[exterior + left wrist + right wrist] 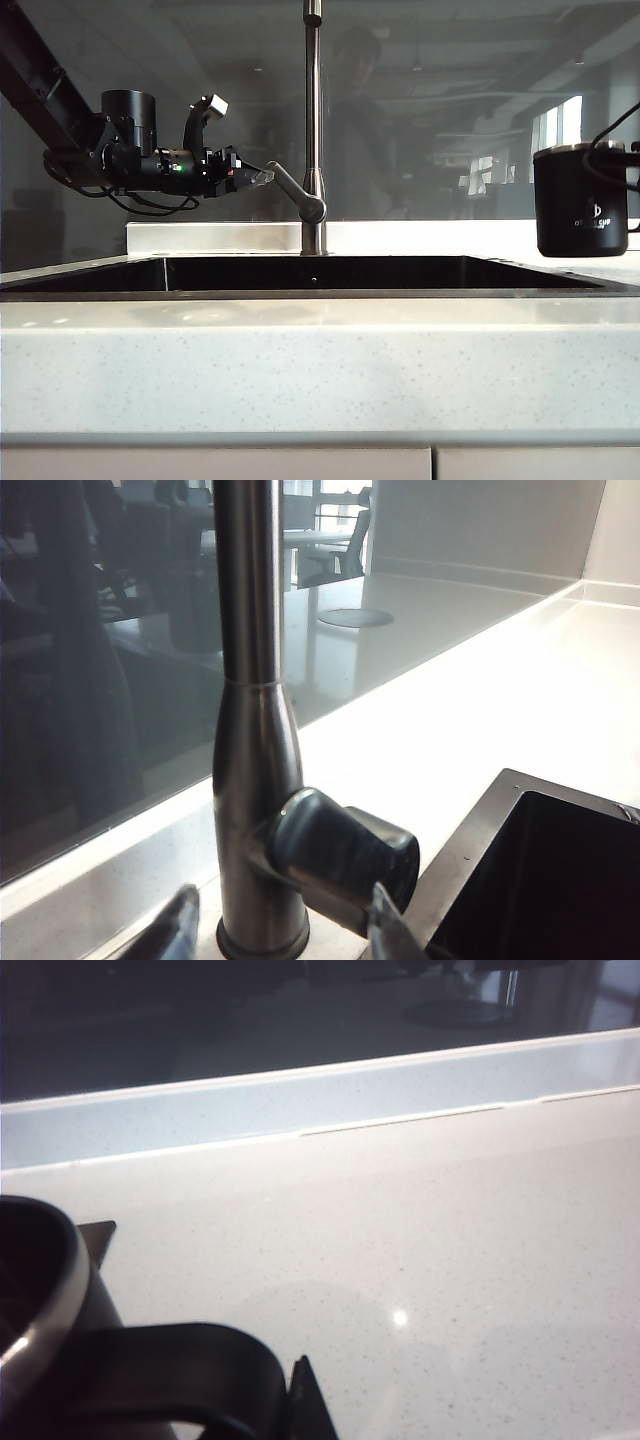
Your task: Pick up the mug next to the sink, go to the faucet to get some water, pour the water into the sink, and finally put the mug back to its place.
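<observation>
Mug (583,200): in the exterior view it appears at the far right, upright, matte black with a steel rim and a small white logo, its base near or on the pale countertop (320,370); contact cannot be confirmed. A dark cable crosses its upper right side. The faucet (313,130) rises as a thin steel pipe behind the sink (380,275), whose dark basin lies between the mug and the left gripper (262,177). That gripper is held level, its tips at the end of the lever handle (290,190).

Left wrist view: the left gripper (285,930) has its jaws set wide, one fingertip on each side of the lever handle (345,855), without visible clamping. The faucet (255,730) base stands behind the middle of the sink.

Right wrist view: the right gripper (270,1400) is closed narrowly on the loop handle of the mug (40,1300), whose steel rim shows above the countertop (430,1230).
</observation>
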`<action>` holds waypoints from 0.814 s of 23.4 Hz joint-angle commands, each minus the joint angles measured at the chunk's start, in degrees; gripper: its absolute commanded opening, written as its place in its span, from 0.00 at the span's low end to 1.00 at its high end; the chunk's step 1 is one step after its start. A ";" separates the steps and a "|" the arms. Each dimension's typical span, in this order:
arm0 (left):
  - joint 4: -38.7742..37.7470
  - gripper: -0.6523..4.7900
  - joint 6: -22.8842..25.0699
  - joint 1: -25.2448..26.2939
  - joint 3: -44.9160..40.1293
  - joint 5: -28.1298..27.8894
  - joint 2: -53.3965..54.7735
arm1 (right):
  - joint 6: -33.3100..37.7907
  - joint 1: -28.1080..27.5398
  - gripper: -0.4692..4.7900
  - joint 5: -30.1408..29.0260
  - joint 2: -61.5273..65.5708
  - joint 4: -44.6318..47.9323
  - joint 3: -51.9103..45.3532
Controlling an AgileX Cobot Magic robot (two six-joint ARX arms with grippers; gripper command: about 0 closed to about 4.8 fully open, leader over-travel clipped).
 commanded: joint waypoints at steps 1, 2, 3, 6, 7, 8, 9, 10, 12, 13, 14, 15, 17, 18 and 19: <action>0.37 0.51 0.04 -0.04 0.15 0.22 -0.42 | 0.04 -0.02 0.11 -0.04 0.68 4.24 0.37; 0.39 0.51 0.04 -0.04 0.15 0.22 -0.42 | 0.04 -0.02 0.11 -0.02 0.94 4.20 0.37; 0.37 0.51 0.04 -0.04 0.15 0.22 -0.42 | 0.04 -0.02 0.11 -0.02 1.29 4.20 0.37; 0.37 0.51 0.04 -0.04 0.15 0.22 -0.42 | 0.02 -0.02 0.11 -0.02 1.60 4.17 0.37; 0.37 0.51 0.04 -0.04 0.15 0.22 -0.42 | 0.02 -0.02 0.11 0.00 1.60 4.17 0.37; 0.39 0.51 0.04 -0.04 0.15 0.22 -0.42 | -0.20 -0.07 0.11 0.11 1.60 4.17 0.37; 0.37 0.51 0.04 -0.04 0.15 0.22 -0.42 | -0.63 -0.07 0.11 0.20 1.60 4.17 0.37; 0.37 0.51 0.04 -0.04 0.15 0.22 -0.42 | -1.57 -0.04 0.12 0.17 1.60 4.17 0.37; 0.37 0.51 0.04 -0.04 0.15 0.22 -0.42 | -1.64 -0.07 0.14 0.17 1.62 4.11 0.37; 0.37 0.51 0.04 -0.04 0.15 0.22 -0.42 | -1.64 -0.07 0.14 0.20 1.62 4.02 0.37; 0.37 0.51 0.04 -0.04 0.15 0.22 -0.42 | -1.64 -0.07 0.16 0.17 1.62 3.98 0.37; 0.39 0.51 0.04 -0.04 0.17 0.22 -0.42 | -1.64 -0.07 0.18 0.17 1.62 3.93 0.37; 0.37 0.51 0.04 -0.04 0.15 0.22 -0.42 | -1.64 -0.04 0.22 0.17 1.62 3.67 0.37; 0.37 0.51 0.04 -0.04 0.15 0.22 -0.42 | -1.64 -0.04 0.25 0.20 1.62 3.39 0.37; 0.37 0.51 0.02 -0.04 0.15 0.22 -0.42 | -1.66 -0.07 0.26 0.22 1.60 2.73 0.37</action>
